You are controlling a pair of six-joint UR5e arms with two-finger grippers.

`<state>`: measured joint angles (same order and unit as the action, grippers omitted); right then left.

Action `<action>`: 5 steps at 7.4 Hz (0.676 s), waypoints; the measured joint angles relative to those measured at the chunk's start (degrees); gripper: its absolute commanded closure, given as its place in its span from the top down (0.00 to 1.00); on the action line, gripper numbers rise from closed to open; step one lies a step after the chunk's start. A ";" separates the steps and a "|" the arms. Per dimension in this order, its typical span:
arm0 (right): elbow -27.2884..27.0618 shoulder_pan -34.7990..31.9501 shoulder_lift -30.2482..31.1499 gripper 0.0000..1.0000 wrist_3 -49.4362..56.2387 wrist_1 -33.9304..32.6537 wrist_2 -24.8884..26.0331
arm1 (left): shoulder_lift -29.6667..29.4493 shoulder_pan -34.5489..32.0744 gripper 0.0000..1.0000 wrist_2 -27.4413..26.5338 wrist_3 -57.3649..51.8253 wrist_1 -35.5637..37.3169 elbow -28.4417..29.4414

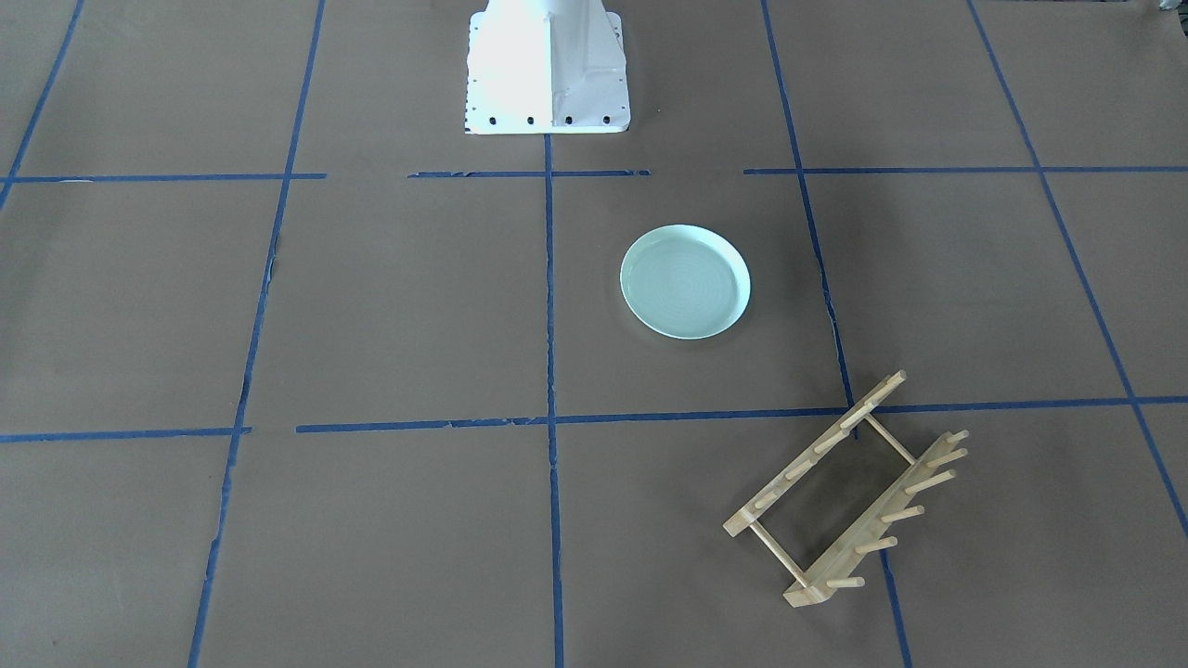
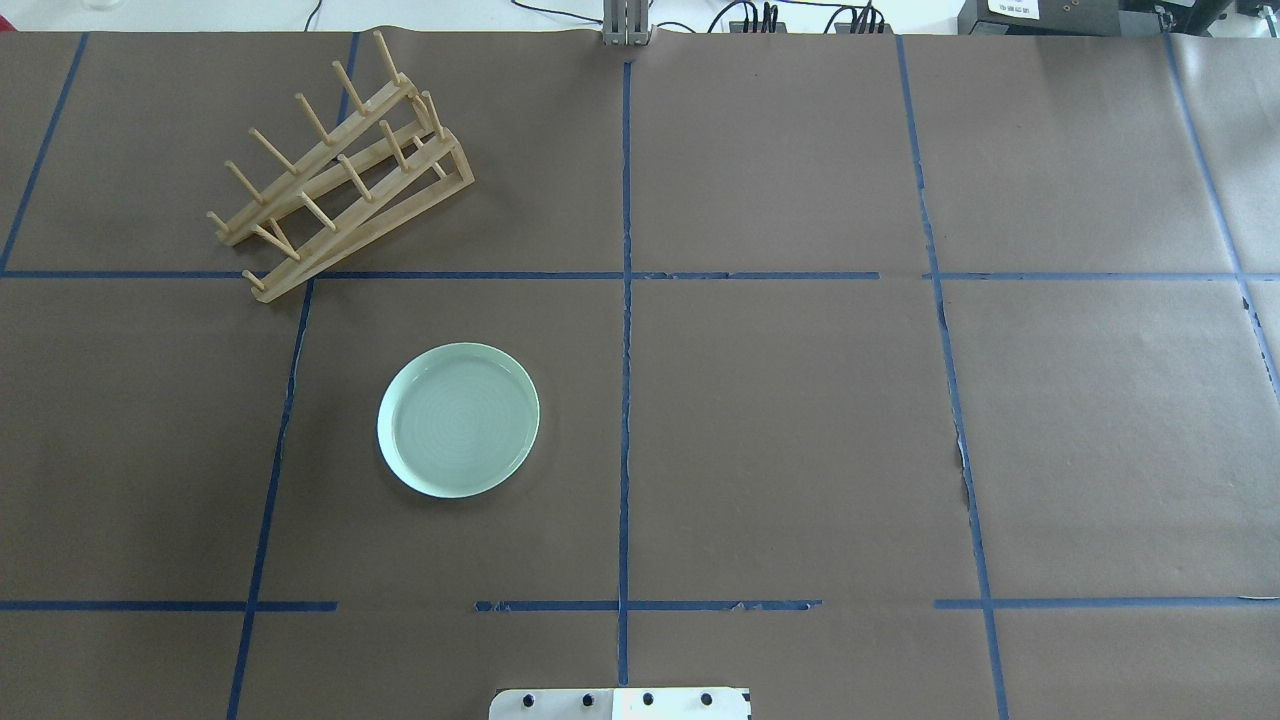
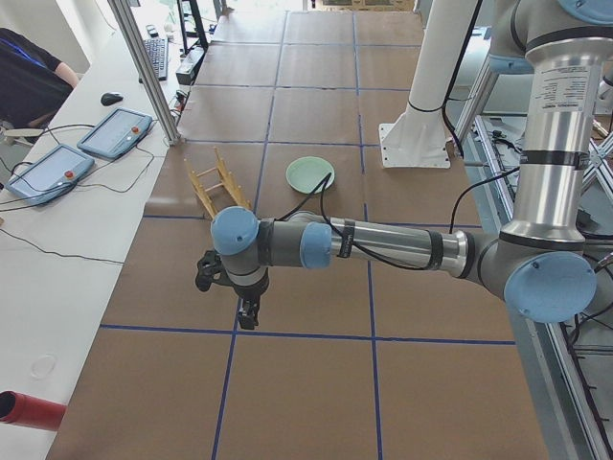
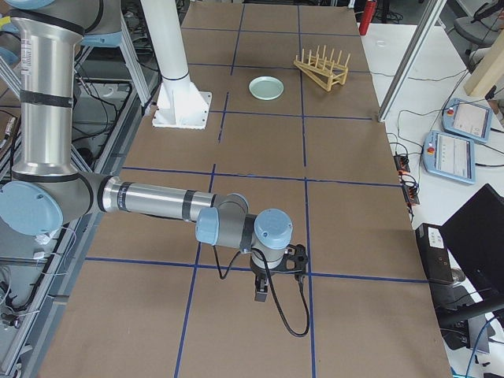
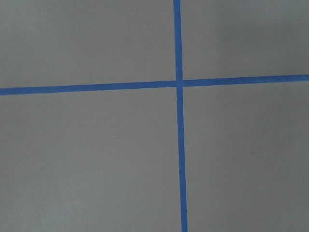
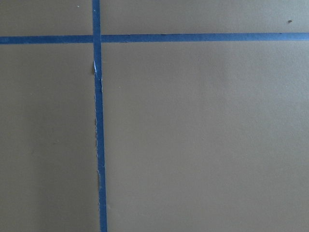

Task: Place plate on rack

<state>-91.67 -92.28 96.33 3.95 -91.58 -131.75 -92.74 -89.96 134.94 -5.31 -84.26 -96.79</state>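
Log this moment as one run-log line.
plate: flat on table | rack: no plate | left end effector: away, state unclear | right end effector: same

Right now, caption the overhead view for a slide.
Round mint-green glazed plate flat on brown table, apart from light wooden peg rack.

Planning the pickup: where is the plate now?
In the overhead view the plate lies flat left of centre, below and right of the rack, apart from it.
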 measured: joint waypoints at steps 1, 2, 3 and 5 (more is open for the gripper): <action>0.00 0.00 0.00 1.00 0.00 0.00 0.00 | -0.83 0.05 1.00 -0.20 0.22 0.44 -3.00; 0.00 0.00 0.00 1.00 0.00 0.00 0.00 | -1.41 0.31 1.00 -0.07 1.78 0.87 -6.04; 0.00 0.00 0.00 1.00 0.00 0.00 0.00 | -2.06 1.27 1.00 0.06 5.44 0.99 -9.43; 0.00 0.00 0.00 1.00 0.00 0.00 0.00 | -4.34 5.12 1.00 0.07 14.47 0.99 -16.28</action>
<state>-91.67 -92.29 96.33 3.95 -91.58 -131.75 -97.09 -84.84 135.01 9.16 -83.28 -113.07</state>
